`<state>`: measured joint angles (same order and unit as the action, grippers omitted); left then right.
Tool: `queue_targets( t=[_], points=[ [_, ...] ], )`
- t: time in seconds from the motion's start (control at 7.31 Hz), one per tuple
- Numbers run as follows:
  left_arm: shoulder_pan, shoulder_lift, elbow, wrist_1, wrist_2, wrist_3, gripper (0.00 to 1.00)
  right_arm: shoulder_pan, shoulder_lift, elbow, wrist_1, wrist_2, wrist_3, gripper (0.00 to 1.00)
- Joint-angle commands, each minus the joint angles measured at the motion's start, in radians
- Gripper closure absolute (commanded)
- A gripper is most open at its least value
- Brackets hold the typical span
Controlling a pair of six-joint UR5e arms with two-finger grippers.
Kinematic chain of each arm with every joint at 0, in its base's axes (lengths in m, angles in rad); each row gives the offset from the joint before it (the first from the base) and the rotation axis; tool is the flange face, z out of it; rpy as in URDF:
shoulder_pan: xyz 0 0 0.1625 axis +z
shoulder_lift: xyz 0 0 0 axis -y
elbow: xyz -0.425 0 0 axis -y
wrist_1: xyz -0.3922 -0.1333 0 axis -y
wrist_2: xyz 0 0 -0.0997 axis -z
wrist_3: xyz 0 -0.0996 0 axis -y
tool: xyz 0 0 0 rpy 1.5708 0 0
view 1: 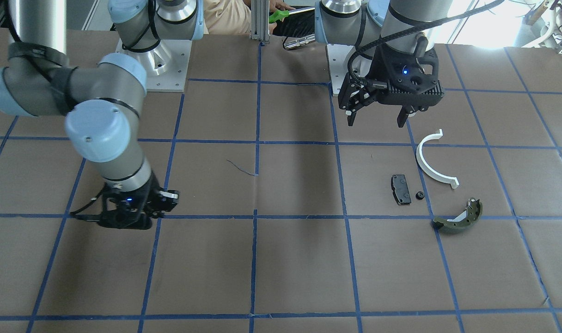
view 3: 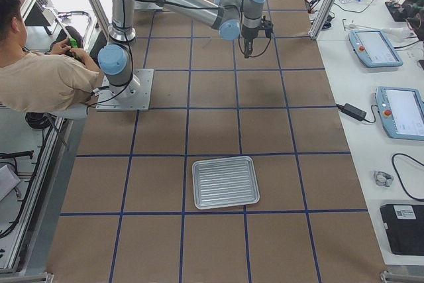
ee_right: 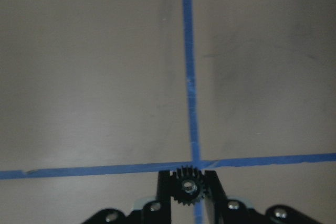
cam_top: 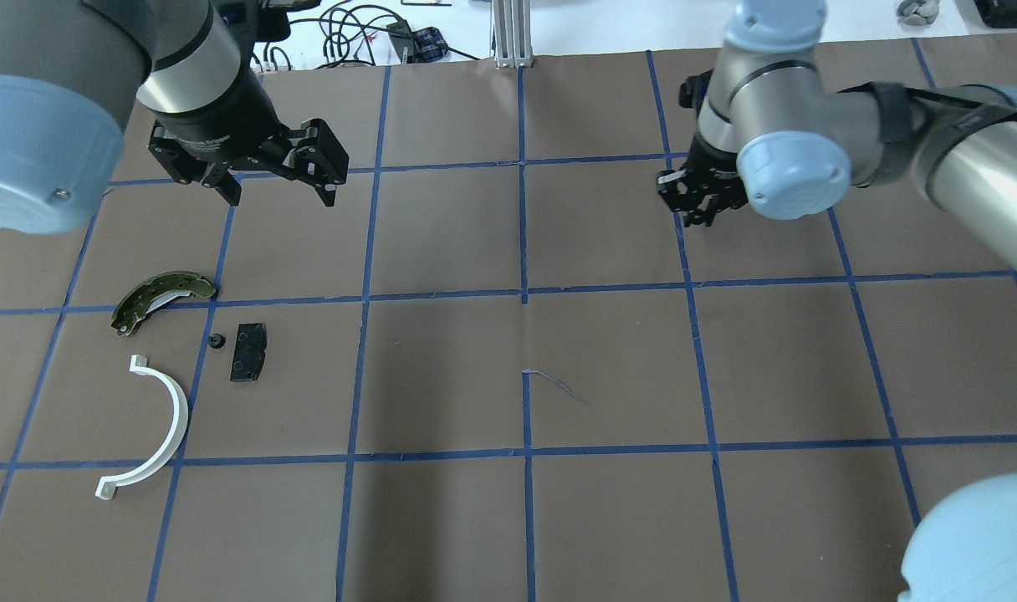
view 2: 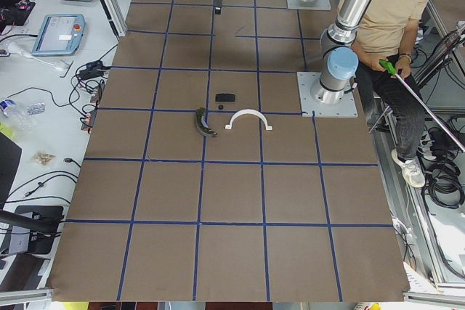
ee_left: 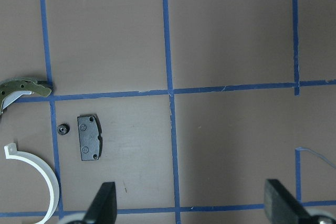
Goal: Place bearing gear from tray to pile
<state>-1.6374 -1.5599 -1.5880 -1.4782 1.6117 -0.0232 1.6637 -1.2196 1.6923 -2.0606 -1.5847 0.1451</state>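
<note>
my right tool [ee_right: 188, 176] is clamped on the little black gear [ee_right: 187, 187], well apart from the pile [cam_top: 178, 405] across the tabletop [cam_top: 609, 368]. i plan a level carry and a low release there; the left tool [cam_top: 281, 199] gapes wide, empty, possibly in the way.

No legible text, labels or numbers.

left tool [cam_top: 281, 200] hangs near pile [cam_top: 248, 352]
</note>
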Motion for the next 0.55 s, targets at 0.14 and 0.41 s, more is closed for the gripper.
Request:
queue_targets(
  t=[0.14,0.41],
  points=[
    [0.002,0.0,0.0,-0.001,0.002,0.003,0.0,0.259,0.125,-0.003,-0.157,0.065,0.311,0.96],
    [0.004,0.0,-0.001,-0.001,0.002,0.014,0.0,0.338,0.178,0.003,-0.228,0.084,0.386,0.94]
  ],
)
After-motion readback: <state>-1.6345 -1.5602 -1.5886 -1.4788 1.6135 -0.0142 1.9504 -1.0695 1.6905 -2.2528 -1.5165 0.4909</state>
